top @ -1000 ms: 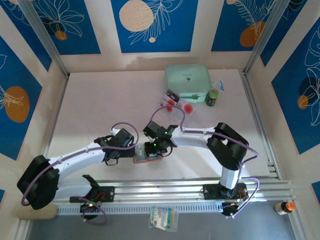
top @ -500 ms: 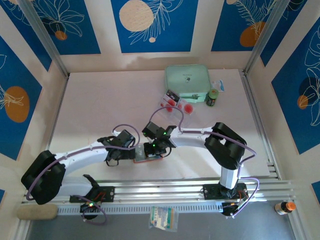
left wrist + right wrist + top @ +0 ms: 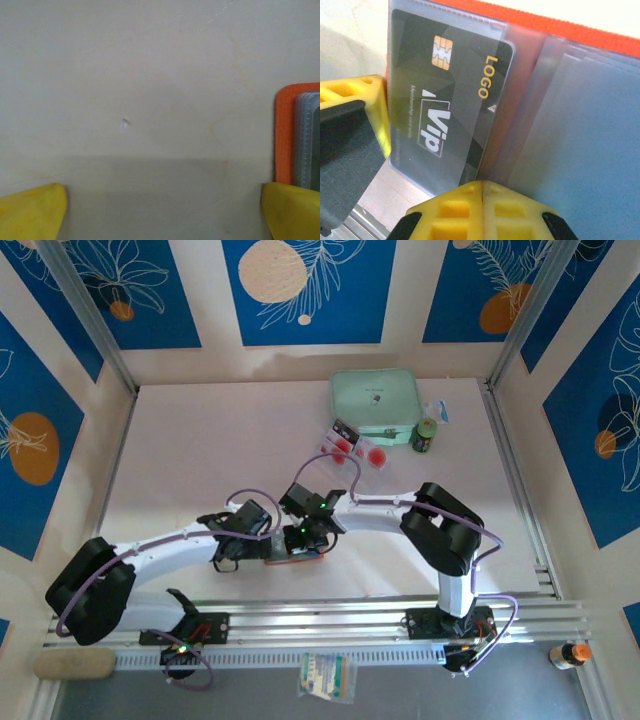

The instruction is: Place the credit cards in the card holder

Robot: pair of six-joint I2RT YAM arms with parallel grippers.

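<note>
The left hand is spread wide. Its yellow fingertips sit in the two lower corners of its wrist view with only the pale tabletop between them, so it holds nothing. One fingertip lies just beside the edge of the small orange-red folding card holder.

The right hand is down on the holder's clear inner sleeves. Its two yellow fingers are shut together against the sleeve stack. Just beyond their tips is the sleeve carrying a black card with a gold chip and VIP lettering. I cannot tell whether the hand pinches that sleeve or merely rests on it.

The card looks nearly seated, so the step seems to be finishing the insertion. To do it well, the left hand should press flat on the orange cover so the holder cannot slide. The right hand should push along the sleeve's length, stay off the neighbouring sleeves, and lift straight off so nothing drags out.

The clear plastic packages with red round things inside lie well apart, near the mint-green case.
</note>
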